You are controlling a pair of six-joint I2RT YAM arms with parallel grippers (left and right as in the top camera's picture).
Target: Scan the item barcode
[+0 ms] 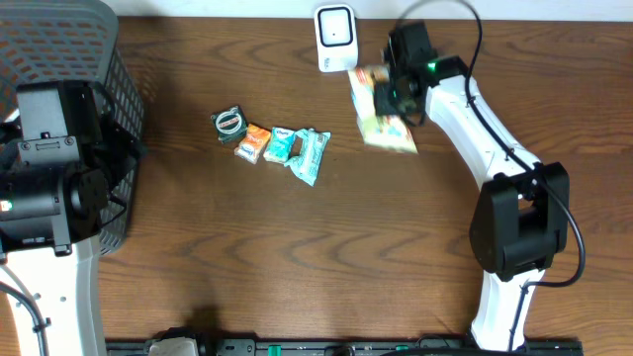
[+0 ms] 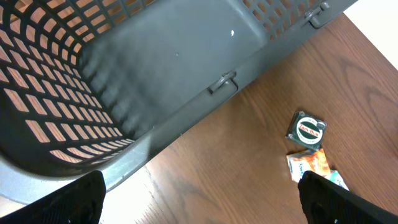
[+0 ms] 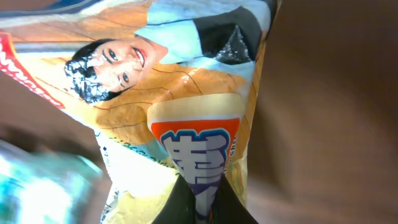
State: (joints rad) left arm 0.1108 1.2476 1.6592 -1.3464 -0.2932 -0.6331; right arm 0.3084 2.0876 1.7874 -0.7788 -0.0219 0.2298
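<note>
Overhead: the right arm stretches forward across the table (image 1: 297, 247). The right gripper (image 1: 398, 91) is clamped on the snack packet (image 1: 386, 131), just beside the white scanner (image 1: 335, 38). The left arm is folded back over the basket (image 1: 59, 40).

Left wrist: the left gripper (image 2: 199, 186) hangs spread wide above the basket's rim.

Right wrist: dark fingers (image 3: 177, 208) pinch the snack packet's edge.

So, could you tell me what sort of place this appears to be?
Probably a mock shop checkout: a white barcode scanner on the wooden table, a grey shopping basket at its left end, and small packaged goods, plus a snack bag near the scanner.
</note>
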